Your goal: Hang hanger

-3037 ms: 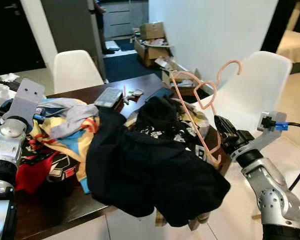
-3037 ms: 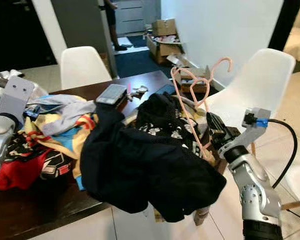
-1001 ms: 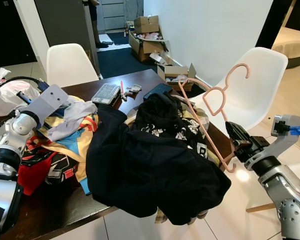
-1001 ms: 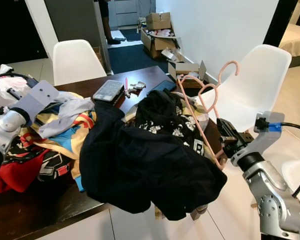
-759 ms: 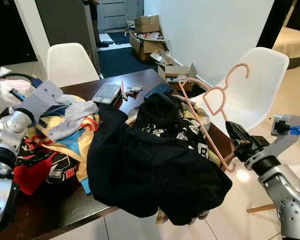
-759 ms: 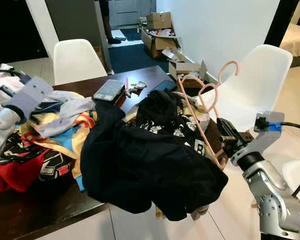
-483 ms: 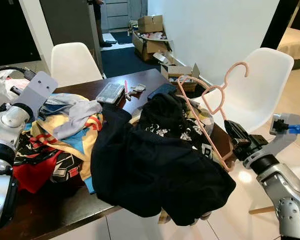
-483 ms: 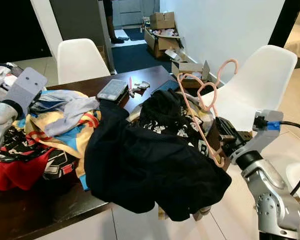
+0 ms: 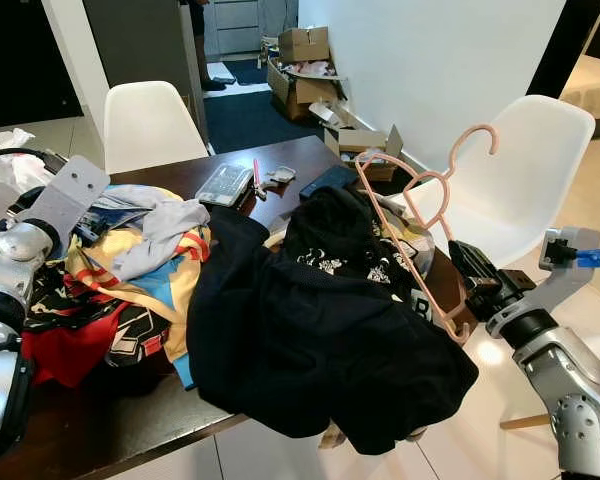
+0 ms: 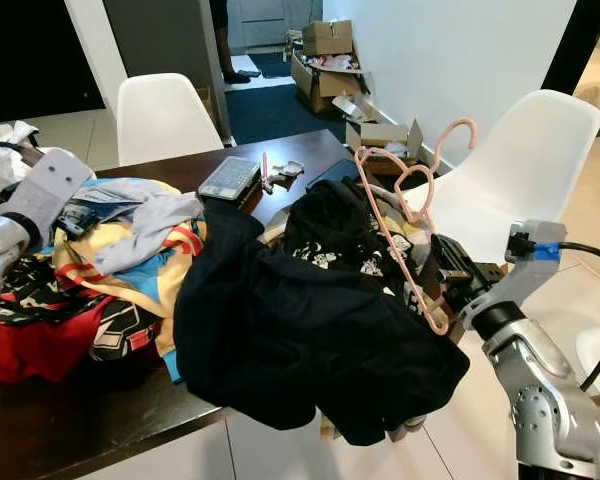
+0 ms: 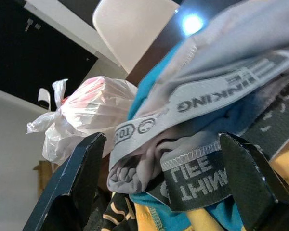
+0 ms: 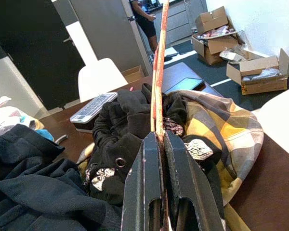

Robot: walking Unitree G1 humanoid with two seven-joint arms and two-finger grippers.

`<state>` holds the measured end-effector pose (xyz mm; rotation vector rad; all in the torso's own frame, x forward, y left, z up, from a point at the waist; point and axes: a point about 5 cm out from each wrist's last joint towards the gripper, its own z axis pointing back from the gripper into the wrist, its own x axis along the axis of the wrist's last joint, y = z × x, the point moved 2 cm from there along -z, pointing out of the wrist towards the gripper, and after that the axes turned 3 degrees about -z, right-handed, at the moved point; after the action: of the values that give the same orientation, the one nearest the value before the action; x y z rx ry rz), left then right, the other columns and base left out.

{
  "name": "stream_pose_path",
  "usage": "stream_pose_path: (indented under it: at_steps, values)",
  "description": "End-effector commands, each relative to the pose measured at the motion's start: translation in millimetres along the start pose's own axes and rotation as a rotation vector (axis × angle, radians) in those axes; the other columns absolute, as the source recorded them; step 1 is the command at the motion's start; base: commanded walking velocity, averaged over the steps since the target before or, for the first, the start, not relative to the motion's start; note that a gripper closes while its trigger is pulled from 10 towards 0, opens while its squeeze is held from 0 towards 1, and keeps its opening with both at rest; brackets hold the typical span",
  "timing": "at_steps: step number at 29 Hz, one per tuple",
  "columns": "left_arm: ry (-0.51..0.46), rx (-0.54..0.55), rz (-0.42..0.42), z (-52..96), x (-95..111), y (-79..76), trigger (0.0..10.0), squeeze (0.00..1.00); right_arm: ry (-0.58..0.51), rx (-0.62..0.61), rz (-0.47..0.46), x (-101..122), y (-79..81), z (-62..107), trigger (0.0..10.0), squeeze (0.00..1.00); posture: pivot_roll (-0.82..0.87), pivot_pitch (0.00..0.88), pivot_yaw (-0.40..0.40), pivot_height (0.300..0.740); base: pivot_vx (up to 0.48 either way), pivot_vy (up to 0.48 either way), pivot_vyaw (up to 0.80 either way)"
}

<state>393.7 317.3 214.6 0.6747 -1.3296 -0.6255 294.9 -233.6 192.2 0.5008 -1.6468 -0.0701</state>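
The robot stands at a dark wooden table (image 9: 310,165) heaped with clothes, and the step in hand appears to be the carrying one: the pink hanger (image 9: 420,215) is already lifted, not yet hung. The right gripper (image 9: 467,280) is clamped on the hanger's sloping side arm, just off the table's right edge, so the frame rises clear above the table with its hook (image 9: 477,140) uppermost, seen against the white chair (image 9: 520,160) beside the table. In the right wrist view the two black fingers (image 12: 147,192) press flat against the thin pink rod with no gap. The left gripper (image 11: 159,192) sits over the far left part of the table, its fingers spread wide around a wad of grey and blue clothing (image 11: 197,120) without closing on it. A large black garment (image 9: 300,340) spills over the table's near edge. No rail or rod to hang on can be made out, so the next move likely calls for finding one, then carrying the hanger there with the hook kept upright and free of the clothes.
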Motion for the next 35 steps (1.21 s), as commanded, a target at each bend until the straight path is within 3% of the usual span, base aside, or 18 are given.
stream_pose_path:
  at_steps: [1,4,5,7,8,9,10,12,16,22,23,24,25,28,35]
  values:
    - [0.021,-0.013,-0.052,3.1,-6,4.6,10.0,1.00,0.000,0.002,-0.008,-1,0.2,-0.8,10.0,0.00,-0.20,0.048,0.012,0.710,0.000,0.000,0.00]
    - [0.016,-0.020,-0.081,2.4,-4,3.7,10.0,1.00,0.000,0.001,-0.007,-1,0.3,-0.3,10.0,0.00,-0.20,0.048,0.013,0.710,0.000,0.000,0.00]
    - [0.007,-0.026,-0.130,1.8,-2,3.0,10.0,1.00,0.000,0.001,-0.005,0,0.7,0.6,10.0,0.00,-0.21,0.050,0.015,0.710,0.000,0.000,0.00]
    - [0.007,-0.026,-0.130,1.8,-2,3.0,10.0,1.00,0.000,0.001,-0.005,0,0.7,0.6,10.0,0.00,-0.21,0.050,0.015,0.710,0.000,0.000,0.00]
    - [-0.003,-0.036,-0.210,0.6,2,1.0,10.0,0.99,0.000,0.000,-0.002,0,1.0,2.0,10.0,0.00,-0.21,0.054,0.017,0.710,0.000,0.000,0.00]
    - [-0.003,-0.036,-0.210,0.6,2,1.0,10.0,0.99,0.000,0.000,-0.002,0,1.0,2.0,10.0,0.00,-0.21,0.054,0.017,0.710,0.000,0.000,0.00]
    - [-0.014,-0.042,-0.291,-0.8,6,-1.2,10.0,0.00,-0.001,-0.002,0.001,1,1.1,3.7,10.0,0.00,-0.22,0.058,0.019,0.710,0.000,0.000,0.00]
    - [-0.014,-0.042,-0.291,-0.8,6,-1.2,10.0,0.00,-0.001,-0.002,0.001,1,1.1,3.7,10.0,0.00,-0.22,0.058,0.019,0.710,0.000,0.000,0.00]
    - [-0.093,-0.001,-0.433,-6.3,28,-4.2,10.0,0.00,0.000,-0.010,0.005,2,1.8,10.1,10.0,0.00,-0.23,0.076,0.031,0.710,0.000,0.000,0.00]
    - [-0.139,0.014,-0.473,-9.4,40,-9.6,10.0,0.00,0.004,-0.019,0.008,1,2.1,13.9,10.0,0.00,-0.24,0.086,0.035,0.710,0.000,0.000,0.00]
    - [-0.139,0.004,-0.476,-10.0,40,-12.7,2.3,0.00,0.004,-0.022,0.010,2,1.6,14.6,10.0,0.00,-0.25,0.088,0.035,0.710,0.000,0.000,0.00]
    - [-0.139,0.004,-0.476,-10.0,40,-12.7,2.3,0.00,0.004,-0.022,0.010,2,1.6,14.6,10.0,0.00,-0.25,0.088,0.035,0.710,0.000,0.000,0.00]
    - [-0.134,-0.017,-0.474,-10.3,38,-17.2,0.0,0.00,0.005,-0.025,0.013,2,1.2,15.2,10.0,0.00,-0.25,0.094,0.037,0.710,0.000,0.000,0.00]
    - [-0.113,-0.056,-0.474,-9.9,30,-26.7,0.0,0.00,0.005,-0.031,0.016,3,0.8,16.6,10.0,0.00,-0.25,0.097,0.039,0.710,0.000,0.000,0.00]
    - [-0.094,-0.056,-0.485,-8.4,23,-28.3,0.0,0.00,0.006,-0.037,0.016,3,-0.1,17.3,10.0,0.00,-0.25,0.098,0.038,0.710,0.000,0.000,0.00]
